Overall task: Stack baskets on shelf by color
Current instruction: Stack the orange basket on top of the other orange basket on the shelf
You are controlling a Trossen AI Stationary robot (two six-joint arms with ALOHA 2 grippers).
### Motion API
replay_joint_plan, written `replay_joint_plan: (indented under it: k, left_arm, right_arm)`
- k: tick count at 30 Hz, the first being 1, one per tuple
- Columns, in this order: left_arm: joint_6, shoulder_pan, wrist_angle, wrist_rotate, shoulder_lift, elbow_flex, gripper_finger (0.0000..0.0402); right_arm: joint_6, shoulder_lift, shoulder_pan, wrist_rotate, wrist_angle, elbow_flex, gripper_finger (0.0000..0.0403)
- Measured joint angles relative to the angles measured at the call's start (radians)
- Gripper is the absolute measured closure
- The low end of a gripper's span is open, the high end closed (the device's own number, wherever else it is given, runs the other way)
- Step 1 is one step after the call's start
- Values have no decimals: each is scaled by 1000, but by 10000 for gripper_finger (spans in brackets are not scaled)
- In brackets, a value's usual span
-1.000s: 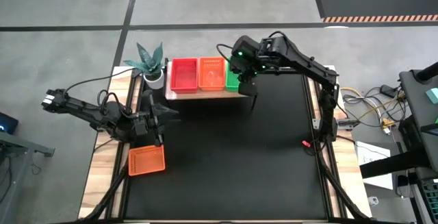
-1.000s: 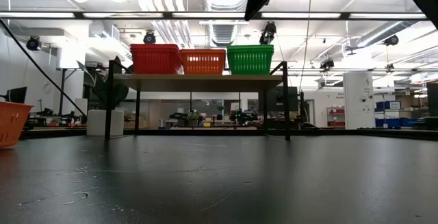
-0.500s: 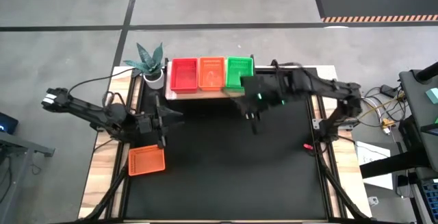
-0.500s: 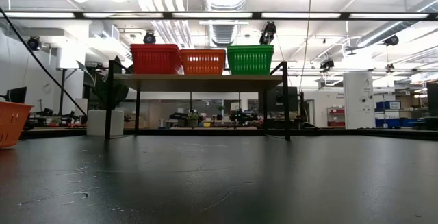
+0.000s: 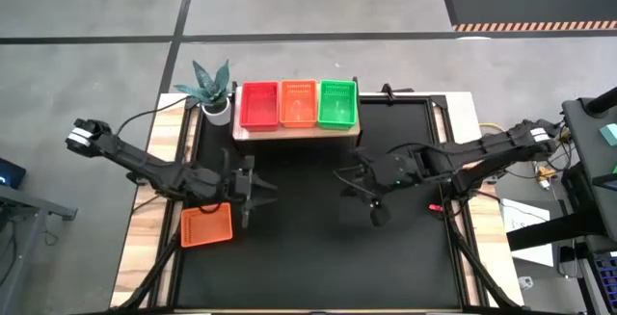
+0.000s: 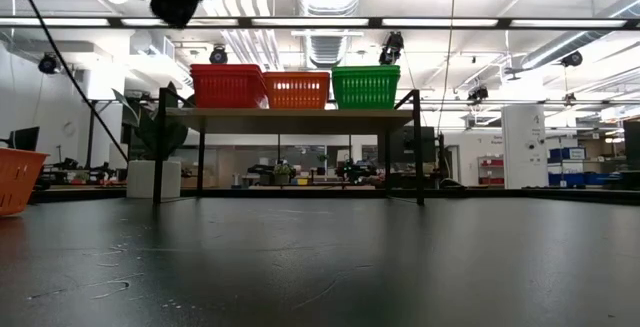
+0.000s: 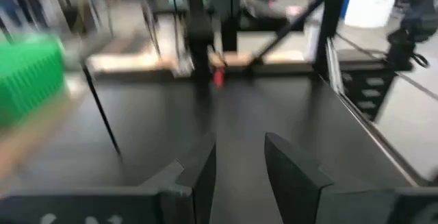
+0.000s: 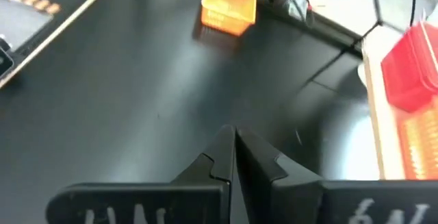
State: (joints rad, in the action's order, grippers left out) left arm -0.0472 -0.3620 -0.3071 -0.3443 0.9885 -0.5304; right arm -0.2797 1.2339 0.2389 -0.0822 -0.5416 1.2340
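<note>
**Three stacks on shelf, one orange basket loose on surface**

Nearest the front edge of the black surface (image 5: 318,267), on the robot's left side, lies a lone orange basket (image 5: 206,224), flat, open side up, close to the left rail. In the low view it shows only as an orange corner at the far left edge (image 6: 18,180); the right wrist view sees it across the surface (image 8: 228,5).

Just beside that basket, toward the middle, is the left hand (image 5: 253,189). Fingers (image 7: 291,172) stand partly apart w/ a clear gap between them; nothing in the gap, only bare surface ahead. It hangs above the surface, not touching the basket.

Abt level w/ it, right of centre, is the right hand (image 5: 377,211), arm reaching in from the right rail. Its fingers (image 8: 217,161) are pressed together, tips meeting, holding nothing. Well apart from every basket.

Farther back, at the rear edge, stands the shelf (image 6: 290,113), a light wood board on thin dark legs. On it three basket stacks sit side by side in a row, touching or nearly so: red basket stack (image 5: 259,103) on the left, orange basket stack (image 5: 298,102) in the middle, green basket stack (image 5: 337,102) on the right. Low view shows all three upright & level on the board. How many baskets per stack: can't tell.

Left of the shelf, at the rear left corner, a potted plant (image 5: 212,88) in a white pot.
</note>
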Motion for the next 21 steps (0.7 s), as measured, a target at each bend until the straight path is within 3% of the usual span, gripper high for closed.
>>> replay_joint_plan:
  k: [5,11,17,21]
  left_arm:
    - [-357,-62,282,2,47,-60,292]
    - [-847,-135,792,15,167,-217,292]
    - [-1280,-160,1314,157,345,-424,292]
    - [-1440,-165,1516,254,446,-519,292]
  right_arm:
    - [-30,-74,14,3,277,-214,394]
    - [-47,-137,12,1,408,-337,394]
    - [-44,-169,12,2,450,-385,394]
    - [-35,-162,12,2,449,-392,394]
